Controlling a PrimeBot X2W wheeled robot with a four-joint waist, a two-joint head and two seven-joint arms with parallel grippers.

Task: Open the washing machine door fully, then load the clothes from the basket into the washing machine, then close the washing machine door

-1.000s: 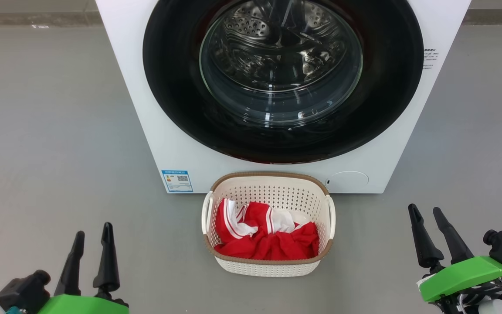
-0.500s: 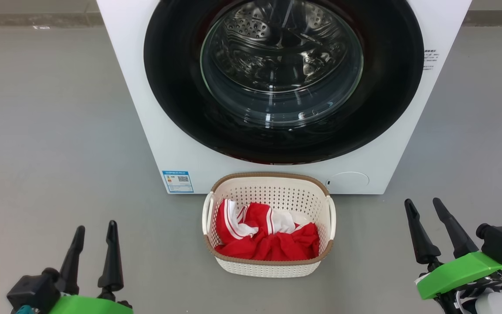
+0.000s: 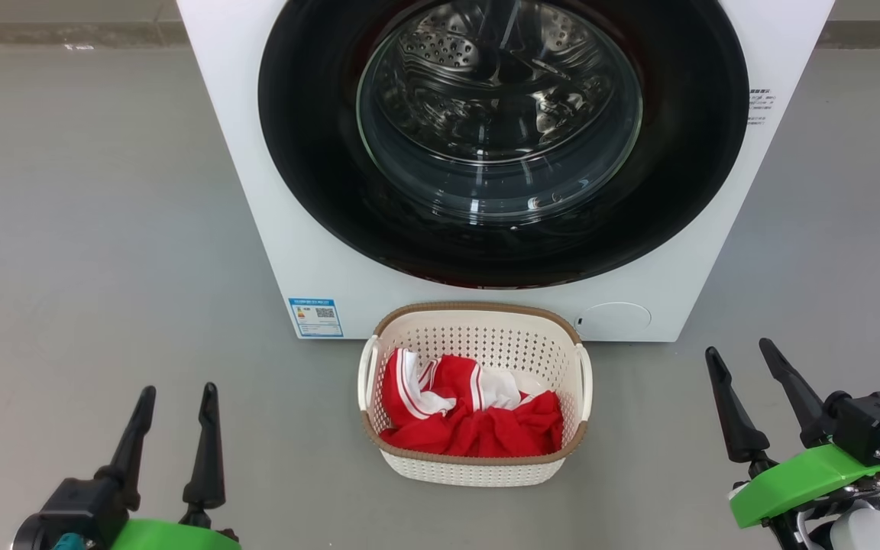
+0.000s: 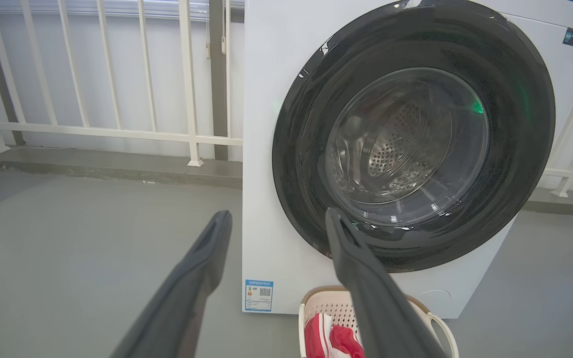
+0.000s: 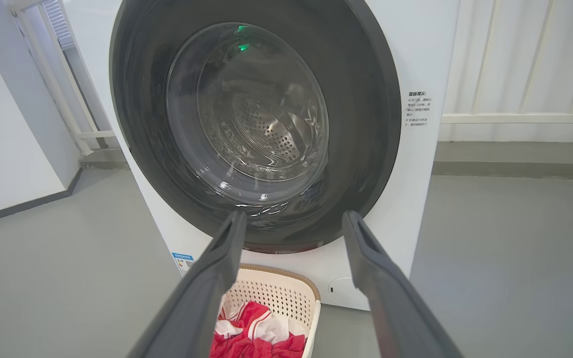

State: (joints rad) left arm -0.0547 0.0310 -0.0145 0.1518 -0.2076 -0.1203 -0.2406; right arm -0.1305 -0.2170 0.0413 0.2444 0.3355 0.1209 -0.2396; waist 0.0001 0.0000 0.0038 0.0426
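Observation:
The white washing machine (image 3: 318,252) stands ahead of me with its round black-rimmed door (image 3: 310,153) closed flat against the front, the steel drum visible through the glass. On the floor right before it sits the cream basket (image 3: 478,315) holding the red and white clothes (image 3: 478,420). My left gripper (image 3: 178,393) is open at the lower left, well left of the basket. My right gripper (image 3: 738,349) is open at the lower right, clear of the basket. Both hold nothing. The wrist views show the door (image 4: 520,164) (image 5: 366,124) beyond each pair of spread fingers.
Grey floor surrounds the machine on both sides. A white railing (image 4: 117,132) on a low kerb runs behind it. A white wall (image 5: 8,139) stands to the left. A blue sticker (image 3: 316,317) and a round flap (image 3: 614,318) mark the machine's lower front.
The right gripper has risen a little and its fingers lean more to the left; the left gripper has drifted slightly right. The whole head view has shifted slightly. Door and basket are unchanged.

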